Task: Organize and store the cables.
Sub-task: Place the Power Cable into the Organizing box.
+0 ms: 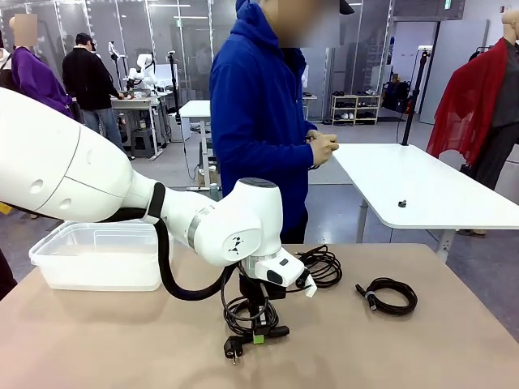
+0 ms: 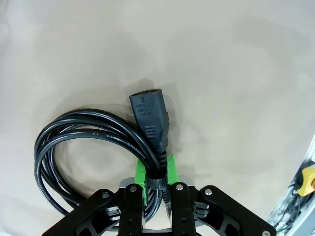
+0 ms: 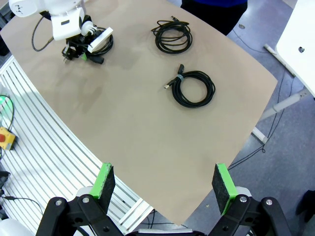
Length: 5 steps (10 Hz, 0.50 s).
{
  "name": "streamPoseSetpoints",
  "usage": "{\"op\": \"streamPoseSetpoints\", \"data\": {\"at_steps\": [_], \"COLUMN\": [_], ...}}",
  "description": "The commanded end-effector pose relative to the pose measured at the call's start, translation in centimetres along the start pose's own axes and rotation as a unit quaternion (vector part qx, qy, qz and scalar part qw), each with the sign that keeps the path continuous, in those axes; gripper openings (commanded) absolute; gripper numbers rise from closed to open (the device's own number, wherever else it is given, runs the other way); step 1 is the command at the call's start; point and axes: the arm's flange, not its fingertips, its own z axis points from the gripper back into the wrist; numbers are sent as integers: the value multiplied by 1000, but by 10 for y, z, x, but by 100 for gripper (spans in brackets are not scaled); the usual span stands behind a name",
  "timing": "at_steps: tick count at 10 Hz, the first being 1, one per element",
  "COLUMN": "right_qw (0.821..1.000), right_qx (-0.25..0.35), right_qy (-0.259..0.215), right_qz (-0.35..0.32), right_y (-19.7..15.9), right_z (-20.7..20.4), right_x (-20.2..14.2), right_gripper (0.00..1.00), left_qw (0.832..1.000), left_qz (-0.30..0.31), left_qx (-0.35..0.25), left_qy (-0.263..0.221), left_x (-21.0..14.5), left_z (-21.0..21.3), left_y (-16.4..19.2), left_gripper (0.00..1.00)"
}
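Note:
My left gripper (image 1: 258,322) points down at the middle of the table, shut on a coiled black power cable (image 1: 243,316) whose round plug (image 1: 233,349) lies in front. In the left wrist view the green pads (image 2: 140,174) pinch that cable (image 2: 74,147) at its strap, just below the chunky connector (image 2: 147,110). A second coiled cable (image 1: 322,264) lies behind the arm, and a third (image 1: 389,296) lies to the right. My right gripper (image 3: 163,183) hangs open high above the table's edge, nothing between its fingers; from there I see both loose cables (image 3: 172,37) (image 3: 193,88).
A clear plastic bin (image 1: 97,258) stands at the table's left side. A person in a blue hoodie (image 1: 259,121) stands at the far edge with hands held together at chest height. A white table (image 1: 422,186) stands behind on the right.

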Motion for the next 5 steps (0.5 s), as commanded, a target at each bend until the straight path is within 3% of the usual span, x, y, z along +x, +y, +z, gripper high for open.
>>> {"op": "streamPoseSetpoints", "data": {"at_steps": [1, 3, 5], "right_qw": [1000, 1000, 1000], "right_qx": [-2, -2, -2], "right_qy": [-2, -2, -2], "right_qz": [-2, -2, -2], "right_y": [-1, -1, -1], "right_z": [0, 0, 0], "right_x": [-1, -1, -1], "right_gripper": [100, 100, 100], "left_qw": [1000, 999, 998], "left_qz": [-6, -26, -52], "left_qx": [22, 30, 22], "left_qy": [-5, -29, -18], "left_x": [-13, -24, -36], "left_z": [37, 91, 130], "left_y": [-10, -14, -20], "left_gripper": [0, 0, 0]}}
